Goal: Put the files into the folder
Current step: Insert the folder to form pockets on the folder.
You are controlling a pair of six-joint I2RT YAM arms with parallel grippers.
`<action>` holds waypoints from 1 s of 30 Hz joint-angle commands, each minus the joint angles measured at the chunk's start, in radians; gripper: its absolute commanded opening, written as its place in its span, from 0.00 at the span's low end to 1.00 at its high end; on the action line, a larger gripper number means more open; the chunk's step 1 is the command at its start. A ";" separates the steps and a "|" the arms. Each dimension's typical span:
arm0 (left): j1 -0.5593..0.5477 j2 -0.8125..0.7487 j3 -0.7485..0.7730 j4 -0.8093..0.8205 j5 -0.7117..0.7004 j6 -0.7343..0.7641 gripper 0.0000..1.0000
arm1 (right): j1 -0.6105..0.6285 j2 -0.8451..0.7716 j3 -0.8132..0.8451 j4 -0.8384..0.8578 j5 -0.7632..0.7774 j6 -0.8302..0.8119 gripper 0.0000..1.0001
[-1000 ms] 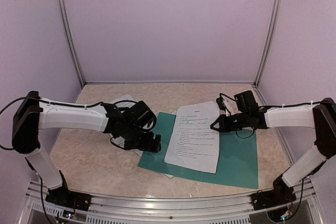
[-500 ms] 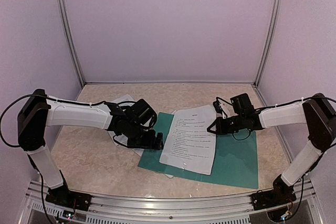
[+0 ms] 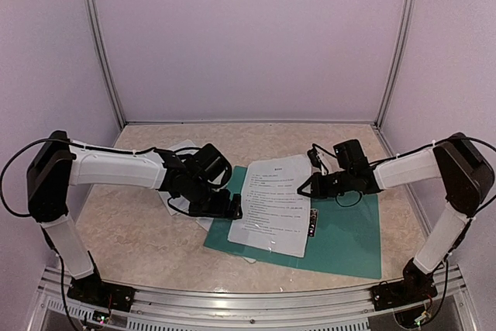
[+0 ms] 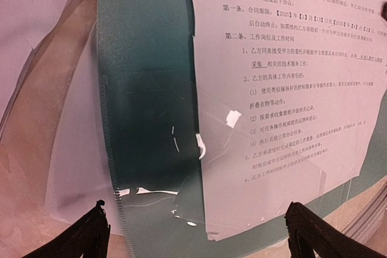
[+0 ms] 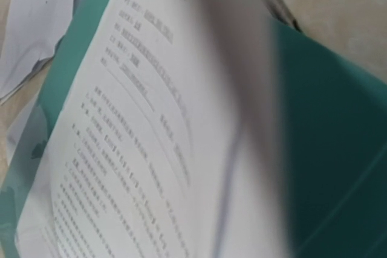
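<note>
Marbled table (image 3: 139, 230): one sheet (image 3: 271, 207) on the folder (image 3: 349, 238), pinched by the right gripper (image 3: 304, 187); left gripper (image 3: 231, 208) spread wide, empty; more sheets (image 3: 182, 150) outside, centre-left.

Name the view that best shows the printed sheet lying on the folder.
The top external view: nearly the whole sheet shows there, lying across the left part of the open folder. The left wrist view gives its text sharply, but only part of it. The right wrist view shows part of it, blurred.
</note>
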 commanded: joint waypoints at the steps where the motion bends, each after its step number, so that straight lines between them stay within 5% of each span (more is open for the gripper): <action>1: 0.018 0.032 0.025 0.014 0.019 0.020 0.99 | 0.018 0.028 0.019 0.048 -0.019 0.027 0.00; 30: 0.057 0.082 0.059 0.021 0.059 0.016 0.99 | 0.067 0.060 -0.026 0.192 0.001 0.152 0.00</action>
